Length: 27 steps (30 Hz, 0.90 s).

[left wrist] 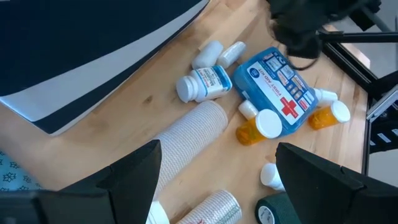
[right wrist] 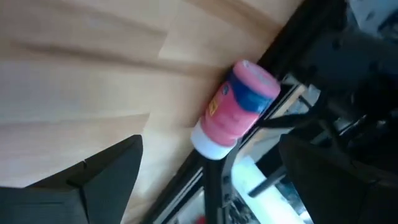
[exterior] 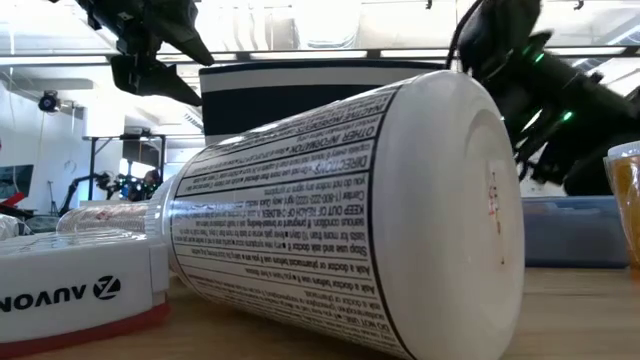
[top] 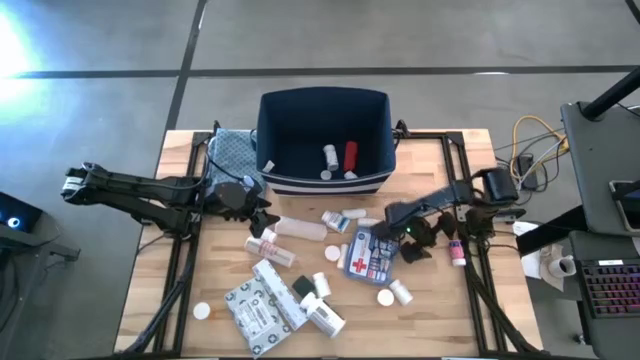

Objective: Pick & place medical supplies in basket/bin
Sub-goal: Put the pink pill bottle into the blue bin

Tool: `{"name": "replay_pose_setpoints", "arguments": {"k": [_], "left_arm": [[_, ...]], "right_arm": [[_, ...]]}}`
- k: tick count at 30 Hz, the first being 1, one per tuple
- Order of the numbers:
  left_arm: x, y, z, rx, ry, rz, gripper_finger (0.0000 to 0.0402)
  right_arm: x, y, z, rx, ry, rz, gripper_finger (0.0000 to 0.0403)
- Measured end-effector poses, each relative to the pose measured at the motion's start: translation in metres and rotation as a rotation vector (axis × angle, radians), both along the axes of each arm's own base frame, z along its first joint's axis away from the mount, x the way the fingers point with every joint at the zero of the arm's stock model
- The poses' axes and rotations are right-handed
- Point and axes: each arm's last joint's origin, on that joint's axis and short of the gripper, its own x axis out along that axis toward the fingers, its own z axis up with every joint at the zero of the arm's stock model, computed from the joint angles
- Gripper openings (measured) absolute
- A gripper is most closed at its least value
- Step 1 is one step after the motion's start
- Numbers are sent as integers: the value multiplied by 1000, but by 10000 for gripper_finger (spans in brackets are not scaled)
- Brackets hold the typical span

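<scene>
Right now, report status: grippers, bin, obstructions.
Left gripper open, empty, over bandage roll. Right gripper open, empty, beside first-aid box. Bin holds two bottles and a few small white items; supplies scattered.

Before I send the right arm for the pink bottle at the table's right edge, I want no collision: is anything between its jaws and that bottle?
Nothing visible. The right gripper stands open over bare wood with the pink bottle lying just ahead by the black table frame, which runs close alongside it.

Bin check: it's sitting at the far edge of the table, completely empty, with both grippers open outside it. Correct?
Not quite: the bin isn't empty. The high view shows a red bottle and a white bottle inside. Left gripper and right gripper are open outside it.
</scene>
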Motion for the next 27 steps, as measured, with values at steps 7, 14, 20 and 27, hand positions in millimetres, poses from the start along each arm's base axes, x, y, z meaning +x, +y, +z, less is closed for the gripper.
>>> {"name": "replay_pose_setpoints", "arguments": {"k": [7,14,20,27], "left_arm": [[0,0,0,29,5,-20,295],[-2,0,2,63,3,-47,295],[-9,1,4,75,10,-56,295],[-13,1,5,93,16,-70,295]], "right_arm": [[-16,35,16,-174,-14,-56,368],[-37,48,15,-264,59,-220,356],[-47,52,-7,-279,-30,-328,297],[-56,48,-13,-318,18,-354,236]]}}
